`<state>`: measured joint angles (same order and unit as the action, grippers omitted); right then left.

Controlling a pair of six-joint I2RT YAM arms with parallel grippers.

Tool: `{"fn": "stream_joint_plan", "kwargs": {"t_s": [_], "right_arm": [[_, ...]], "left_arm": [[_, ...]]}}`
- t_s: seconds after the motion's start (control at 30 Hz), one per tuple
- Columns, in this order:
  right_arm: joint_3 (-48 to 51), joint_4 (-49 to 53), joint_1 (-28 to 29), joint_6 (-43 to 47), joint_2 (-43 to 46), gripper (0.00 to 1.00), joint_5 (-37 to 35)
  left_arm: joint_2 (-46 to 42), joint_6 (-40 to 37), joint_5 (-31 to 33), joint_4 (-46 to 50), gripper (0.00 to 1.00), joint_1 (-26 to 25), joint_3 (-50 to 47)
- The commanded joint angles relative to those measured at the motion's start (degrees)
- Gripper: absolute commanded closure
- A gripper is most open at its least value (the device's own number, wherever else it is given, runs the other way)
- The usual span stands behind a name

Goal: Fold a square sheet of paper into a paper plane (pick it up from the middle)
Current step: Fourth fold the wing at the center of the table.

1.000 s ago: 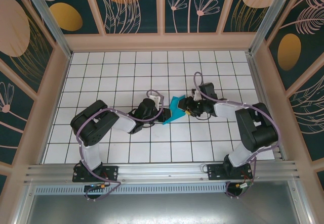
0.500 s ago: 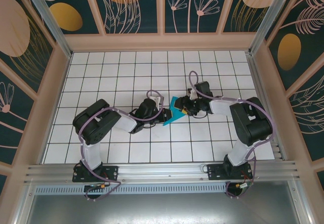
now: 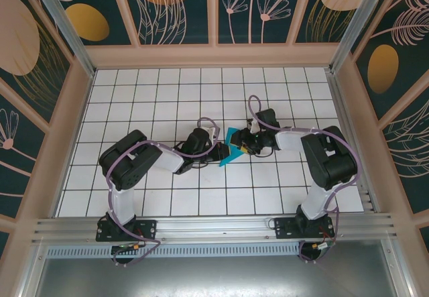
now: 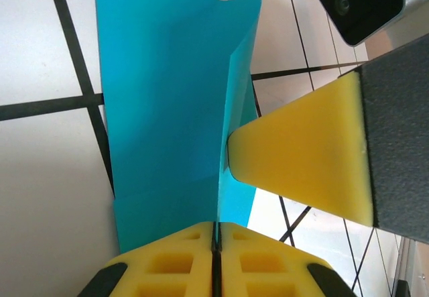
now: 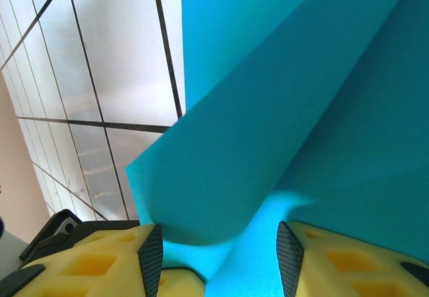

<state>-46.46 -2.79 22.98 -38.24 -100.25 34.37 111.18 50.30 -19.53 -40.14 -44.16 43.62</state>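
Left gripper: pads pressed together, clamped on edge of paper. Paper stands creased, mid table, between arms. Right gripper: jaws apart, paper sagging between, unclamped. Risk: right closing off-crease would crumple fold; hard pull could tear paper or slip it free.

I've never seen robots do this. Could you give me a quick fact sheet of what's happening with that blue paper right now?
Paper: bright blue sheet, creased, not lying flat
Where: middle of the white tiled table, between the two arms
Left hand: shut, pinching the paper's edge
Right hand: open, a finger on each side of the paper
Folding: not finished yet
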Motion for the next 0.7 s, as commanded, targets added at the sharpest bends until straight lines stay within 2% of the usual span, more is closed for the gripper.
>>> {"fn": "stream_joint_plan", "kwargs": {"t_s": [0.0, 0.23, 0.67], "right_arm": [[-0.8, 1.6, 0.4, 0.4, -1.4, 0.5, -2.1], [-0.7, 2.1, 0.4, 0.2, -1.4, 0.56, -2.8], [-0.5, 4.2, 0.5, 0.5, -2.4, 0.56, -5.4]], "left_arm": [[1.4, 1.1, -1.1, 1.1, 0.89, -0.1, 1.1], [1.5, 1.7, -0.2, 1.8, 0.9, 0.0, 1.4], [0.7, 4.8, 2.0, -2.2, 0.92, 0.0, -1.2]]}}
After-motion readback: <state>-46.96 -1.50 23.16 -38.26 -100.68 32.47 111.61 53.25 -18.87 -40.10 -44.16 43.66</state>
